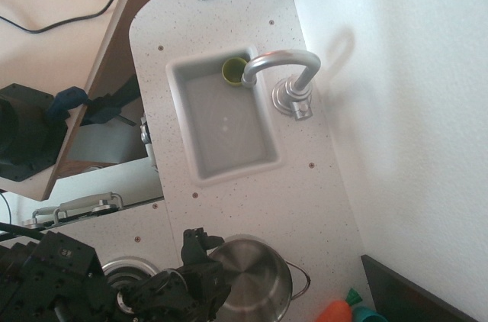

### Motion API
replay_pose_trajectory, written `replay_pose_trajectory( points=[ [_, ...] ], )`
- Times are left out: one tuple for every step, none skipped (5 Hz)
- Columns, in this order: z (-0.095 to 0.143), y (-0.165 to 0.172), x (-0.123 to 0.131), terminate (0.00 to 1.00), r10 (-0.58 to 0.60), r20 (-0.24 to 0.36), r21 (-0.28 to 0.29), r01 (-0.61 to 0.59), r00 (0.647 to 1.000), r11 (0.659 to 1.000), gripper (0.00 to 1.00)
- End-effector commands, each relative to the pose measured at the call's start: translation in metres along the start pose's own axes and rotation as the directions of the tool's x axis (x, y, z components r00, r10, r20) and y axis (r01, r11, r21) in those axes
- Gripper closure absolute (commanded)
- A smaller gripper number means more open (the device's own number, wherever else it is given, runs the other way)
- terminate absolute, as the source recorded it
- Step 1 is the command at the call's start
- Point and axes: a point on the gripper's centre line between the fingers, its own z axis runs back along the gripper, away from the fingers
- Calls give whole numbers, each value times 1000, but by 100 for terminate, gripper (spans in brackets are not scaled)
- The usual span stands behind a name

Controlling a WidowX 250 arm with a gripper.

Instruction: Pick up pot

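While the sink (229, 127) takes the middle of the white counter (305, 200), the pot (252, 284) stands well below it near the frame's bottom edge, and the small cup (232, 70) sits in the sink's far corner. The gripper (200, 249) touches the pot's left rim; its opening cannot be made out. A shallow bite on that thin, shiny rim could slip, tipping the pot.

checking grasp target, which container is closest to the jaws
The stainless-steel pot at the bottom edge, right beside the gripper. The yellow-green cup sits far off in the sink.
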Motion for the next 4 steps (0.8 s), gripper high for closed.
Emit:
replay_pose_trajectory(
  points=[
    [0,0,0,0,0,0,0,0,1000,1000,0],
    [-20,23,-5,0,85,-50,66,-82,995,994,0],
    [-44,46,-13,0,145,-110,126,-131,983,983,0],
    [-52,49,-18,0,146,-132,148,-126,981,981,0]
  ],
)
